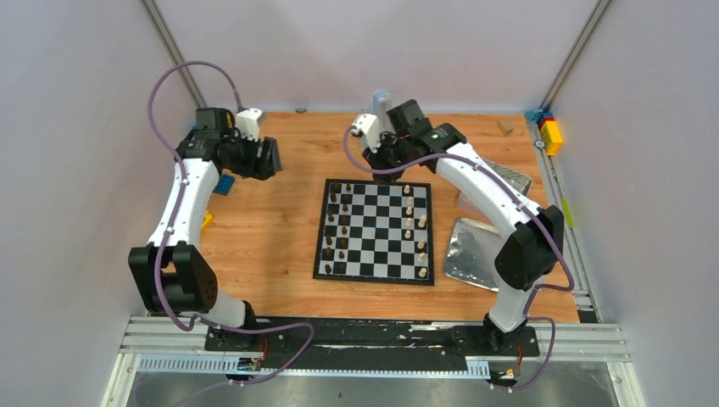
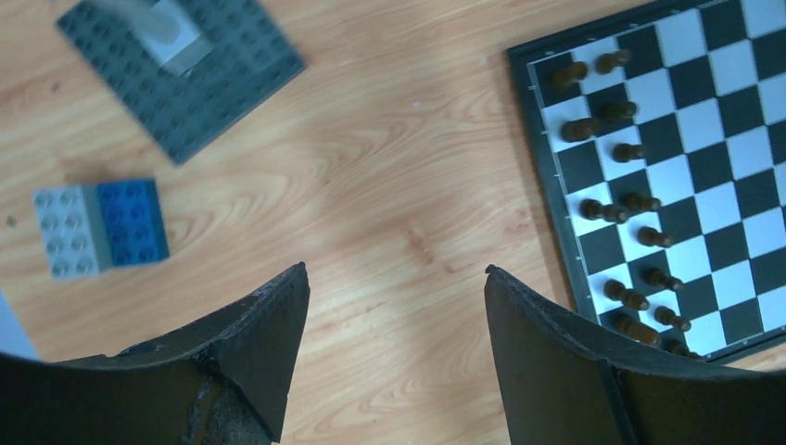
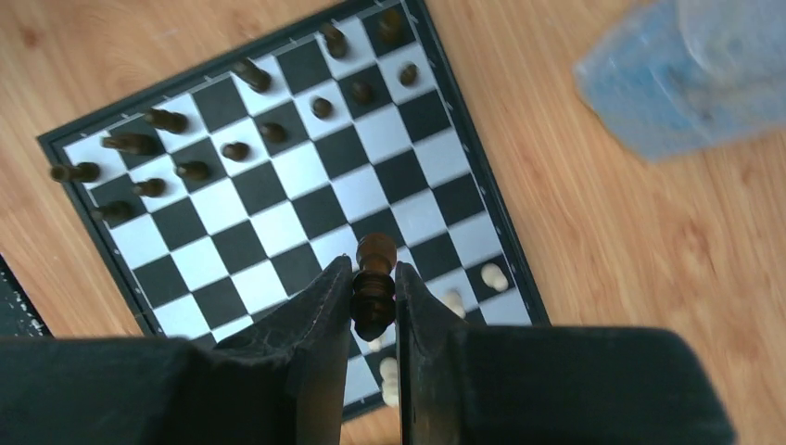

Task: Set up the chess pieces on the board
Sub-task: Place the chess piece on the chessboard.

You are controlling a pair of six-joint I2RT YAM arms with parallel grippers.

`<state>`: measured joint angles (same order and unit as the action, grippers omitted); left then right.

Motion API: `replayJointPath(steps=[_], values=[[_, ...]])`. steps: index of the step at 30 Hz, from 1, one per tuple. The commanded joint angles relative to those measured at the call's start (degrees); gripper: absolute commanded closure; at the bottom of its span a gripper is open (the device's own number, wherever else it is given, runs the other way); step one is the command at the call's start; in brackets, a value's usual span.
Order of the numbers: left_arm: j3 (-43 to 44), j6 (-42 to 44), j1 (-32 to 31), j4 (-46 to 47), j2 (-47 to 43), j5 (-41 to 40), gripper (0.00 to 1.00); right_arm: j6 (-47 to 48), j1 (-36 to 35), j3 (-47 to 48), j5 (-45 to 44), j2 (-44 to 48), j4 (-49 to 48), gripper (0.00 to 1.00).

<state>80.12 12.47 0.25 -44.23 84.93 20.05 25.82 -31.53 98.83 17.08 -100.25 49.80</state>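
Observation:
The black-and-white board (image 1: 376,277) lies mid-table. Dark pieces (image 1: 343,225) stand along its left columns and pale pieces (image 1: 419,233) along its right. My right gripper (image 1: 383,163) hovers over the board's far edge. In the right wrist view it (image 3: 373,269) is shut on a dark brown piece (image 3: 374,283), held above the board (image 3: 482,176), with dark pieces (image 3: 167,119) at the far side and pale pieces (image 3: 494,275) near. My left gripper (image 1: 270,158) is open and empty left of the board; in its wrist view it (image 2: 395,271) is over bare wood beside the board (image 2: 547,176) and dark pieces (image 2: 602,211).
A dark grey studded baseplate (image 2: 181,69) and a blue-and-grey block (image 2: 100,227) lie left of the board. Silver trays (image 1: 473,253) sit right of it. A bluish translucent container (image 3: 686,74) stands beyond the far edge. Colourful blocks (image 1: 551,131) are at the far right.

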Motion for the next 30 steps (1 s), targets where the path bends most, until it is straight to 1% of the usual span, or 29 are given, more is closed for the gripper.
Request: replayJointPath(steps=[1,5,10,18,30], values=[[-0.9,-2.7,7.1,-1.0,-3.2,4.3,0.23,2.9,-7.0,7.6,1.0,-5.8,2.9,0.97],[-2.5,-2.9,11.2,-0.6,-4.7,4.1,0.22,3.1,-12.7,14.0,0.5,-11.9,4.3,0.98],[-4.1,-2.4,13.1,0.7,-7.5,2.7,0.21,3.0,-16.7,18.7,-0.1,-18.1,4.8,0.97],[-4.9,-2.3,13.3,1.0,-8.3,3.0,0.19,2.4,-19.9,20.0,-0.3,-22.8,4.7,0.97],[-6.1,-2.3,13.4,1.7,-8.6,4.5,0.19,1.8,-20.4,20.6,-0.8,-28.0,4.7,0.98]])
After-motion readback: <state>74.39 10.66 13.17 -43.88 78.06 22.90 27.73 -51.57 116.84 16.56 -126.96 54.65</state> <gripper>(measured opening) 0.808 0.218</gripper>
